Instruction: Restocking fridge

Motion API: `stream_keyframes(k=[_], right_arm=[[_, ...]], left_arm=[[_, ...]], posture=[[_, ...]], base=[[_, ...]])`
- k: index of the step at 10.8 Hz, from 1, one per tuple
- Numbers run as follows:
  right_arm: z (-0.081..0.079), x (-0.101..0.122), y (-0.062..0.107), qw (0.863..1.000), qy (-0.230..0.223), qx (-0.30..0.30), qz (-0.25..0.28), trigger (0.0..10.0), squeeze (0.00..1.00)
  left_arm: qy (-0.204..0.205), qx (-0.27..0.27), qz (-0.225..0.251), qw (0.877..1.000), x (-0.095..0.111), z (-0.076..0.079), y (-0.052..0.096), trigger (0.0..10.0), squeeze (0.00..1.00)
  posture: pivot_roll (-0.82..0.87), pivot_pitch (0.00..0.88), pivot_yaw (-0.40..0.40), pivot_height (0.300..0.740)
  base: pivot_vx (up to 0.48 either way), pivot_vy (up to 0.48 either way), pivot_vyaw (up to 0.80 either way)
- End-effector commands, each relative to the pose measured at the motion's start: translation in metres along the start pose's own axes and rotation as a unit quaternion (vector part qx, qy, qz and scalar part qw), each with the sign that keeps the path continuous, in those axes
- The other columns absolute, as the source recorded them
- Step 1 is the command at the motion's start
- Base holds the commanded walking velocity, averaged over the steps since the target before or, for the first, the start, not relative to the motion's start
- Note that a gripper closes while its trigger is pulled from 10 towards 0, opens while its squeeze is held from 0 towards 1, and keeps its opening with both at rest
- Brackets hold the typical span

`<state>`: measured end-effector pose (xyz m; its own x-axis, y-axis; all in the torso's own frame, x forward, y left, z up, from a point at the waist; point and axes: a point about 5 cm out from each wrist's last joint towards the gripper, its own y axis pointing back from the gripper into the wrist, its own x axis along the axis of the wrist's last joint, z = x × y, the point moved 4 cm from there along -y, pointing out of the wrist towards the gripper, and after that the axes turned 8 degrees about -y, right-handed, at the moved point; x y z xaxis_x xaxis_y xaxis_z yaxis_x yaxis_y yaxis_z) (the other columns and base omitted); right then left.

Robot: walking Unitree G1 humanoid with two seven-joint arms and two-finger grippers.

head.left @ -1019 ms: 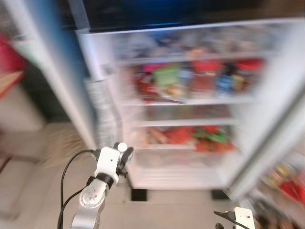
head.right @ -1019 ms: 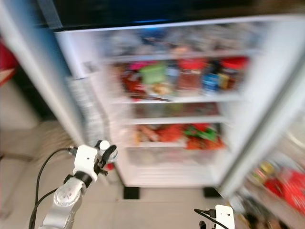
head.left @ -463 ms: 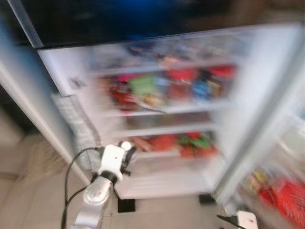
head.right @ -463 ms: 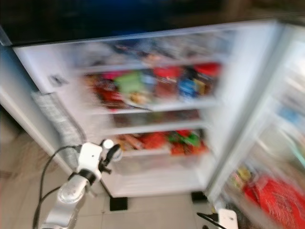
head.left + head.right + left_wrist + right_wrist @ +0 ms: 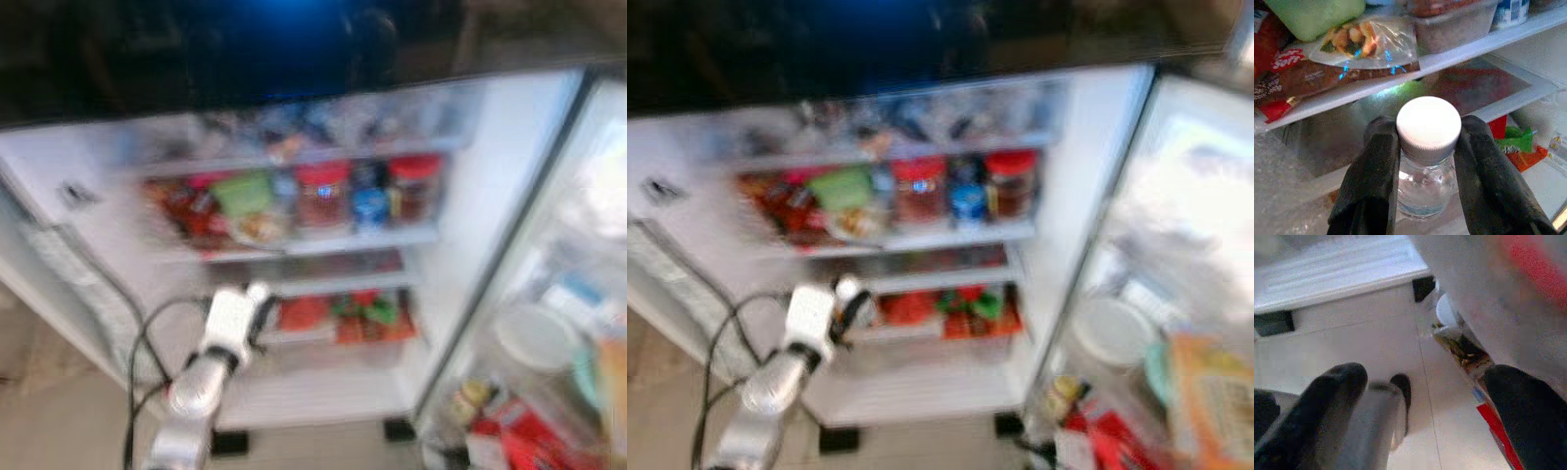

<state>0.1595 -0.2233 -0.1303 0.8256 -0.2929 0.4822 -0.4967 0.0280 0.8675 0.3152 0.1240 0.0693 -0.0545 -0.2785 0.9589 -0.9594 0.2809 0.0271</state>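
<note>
Clear plastic bottle w/ white ribbed screw cap [image 5: 1428, 147] sits between the two black fingers [image 5: 1371, 191] of the left gripper [image 5: 1426, 161], pads pressed against its neck just under the cap; cap stands above the fingertips, bottle upright along the fingers. Left gripper closed on the bottle, held up in front of the open white fridge [image 5: 470, 196], near the lower shelves.

Fridge interior (head views blurred): upper shelf w/ red-lidded jars [image 5: 321, 191], a blue-labelled tub [image 5: 369, 201], a green tub [image 5: 243, 192] and red packets to the robot's left of it. In the left wrist view, a clear bag of snacks [image 5: 1359, 41] and a dark red-and-brown packet [image 5: 1298, 73] lie on the white shelf edge [image 5: 1449, 56] beyond the bottle cap. Lower shelf holds red and green packets [image 5: 367, 313].

Fridge door [image 5: 1176, 294] stands open on the robot's right, its racks holding a white round tub [image 5: 1112, 331] and red packs [image 5: 1117, 441]; details too blurred to read.

Right gripper [image 5: 1415, 396]: fingers spread wide apart, nothing between them, pointing down at pale floor tiles [image 5: 1361, 342] by the fridge base.
</note>
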Motion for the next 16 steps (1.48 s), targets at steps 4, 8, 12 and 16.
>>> stream_keyframes(k=[4,8,12,16], right_arm=[[0.018,0.017,0.003,0.999,-0.004,-0.024,0.026,10.0,0.00],[0.013,0.016,0.002,1.000,-0.005,-0.006,0.021,10.0,0.00],[0.010,0.014,0.002,1.000,0.013,0.008,0.012,10.0,0.00],[0.010,0.017,0.002,0.999,0.028,0.014,0.012,10.0,0.00]], left_arm=[[-0.008,0.014,-0.001,1.000,0.000,-0.008,0.002,10.0,0.00],[0.001,0.014,0.011,1.000,0.004,-0.008,0.001,10.0,0.00],[0.022,0.032,-0.006,0.999,-0.009,-0.015,0.010,10.0,0.00],[0.041,0.032,-0.021,0.998,-0.019,-0.018,0.011,10.0,0.00]], posture=[[-0.08,0.000,0.060,0.740],[-0.08,0.000,0.067,0.740],[-0.07,0.000,0.065,0.740],[-0.07,0.000,0.051,0.740]], base=[[0.000,0.000,0.00],[0.000,0.000,0.00],[0.000,0.000,0.00],[0.000,0.000,0.00]])
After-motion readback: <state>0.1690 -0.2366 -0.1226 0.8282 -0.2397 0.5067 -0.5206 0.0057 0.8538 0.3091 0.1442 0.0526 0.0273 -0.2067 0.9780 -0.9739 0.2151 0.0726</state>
